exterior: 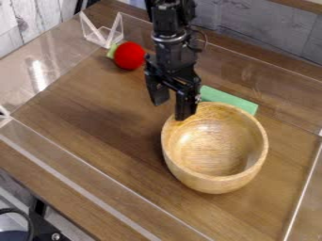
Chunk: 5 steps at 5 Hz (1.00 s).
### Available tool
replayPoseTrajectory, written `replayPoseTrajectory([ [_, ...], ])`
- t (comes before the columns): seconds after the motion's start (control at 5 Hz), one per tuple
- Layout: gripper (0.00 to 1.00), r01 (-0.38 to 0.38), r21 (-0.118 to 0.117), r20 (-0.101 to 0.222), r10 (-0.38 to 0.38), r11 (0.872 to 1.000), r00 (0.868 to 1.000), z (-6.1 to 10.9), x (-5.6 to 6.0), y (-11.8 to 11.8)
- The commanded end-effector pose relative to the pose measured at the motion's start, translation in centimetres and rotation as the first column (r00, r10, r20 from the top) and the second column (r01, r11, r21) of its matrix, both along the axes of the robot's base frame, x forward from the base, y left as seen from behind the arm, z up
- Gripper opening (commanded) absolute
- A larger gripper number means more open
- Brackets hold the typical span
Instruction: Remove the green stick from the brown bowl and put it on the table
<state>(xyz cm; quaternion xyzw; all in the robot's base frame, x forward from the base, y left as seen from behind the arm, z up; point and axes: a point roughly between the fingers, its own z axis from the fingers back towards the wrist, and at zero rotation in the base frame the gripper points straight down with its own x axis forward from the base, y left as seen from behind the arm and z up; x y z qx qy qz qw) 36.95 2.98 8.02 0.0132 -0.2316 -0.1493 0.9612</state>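
Note:
The green stick (228,99) lies flat on the table (88,118), just behind the back rim of the brown bowl (212,180). The bowl stands at centre right and its inside looks empty. My gripper (171,101) hangs from the black arm over the bowl's back left rim, just left of the stick. Its two dark fingers (186,105) are spread apart with nothing between them.
A red ball (128,56) sits on the table behind the arm at upper left. A clear plastic piece (100,32) stands behind the ball. Clear plastic edging (75,160) runs along the table's front and left sides.

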Motion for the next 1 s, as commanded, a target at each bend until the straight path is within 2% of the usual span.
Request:
replayPoseTrajectory([
  [0.0, 1.00, 0.160, 0.036, 0.065, -0.162, 0.986, 0.985, 3.2, 0.7, -1.5],
  [0.2, 1.00, 0.283, 0.066, 0.066, -0.288, 0.957, 0.955, 3.2, 0.7, -2.5],
  [0.4, 1.00, 0.364, 0.084, 0.062, -0.369, 0.928, 0.927, 3.0, 0.8, -3.2],
  [0.8, 1.00, 0.551, 0.114, 0.043, -0.558, 0.827, 0.829, 3.0, 0.7, -5.0],
])
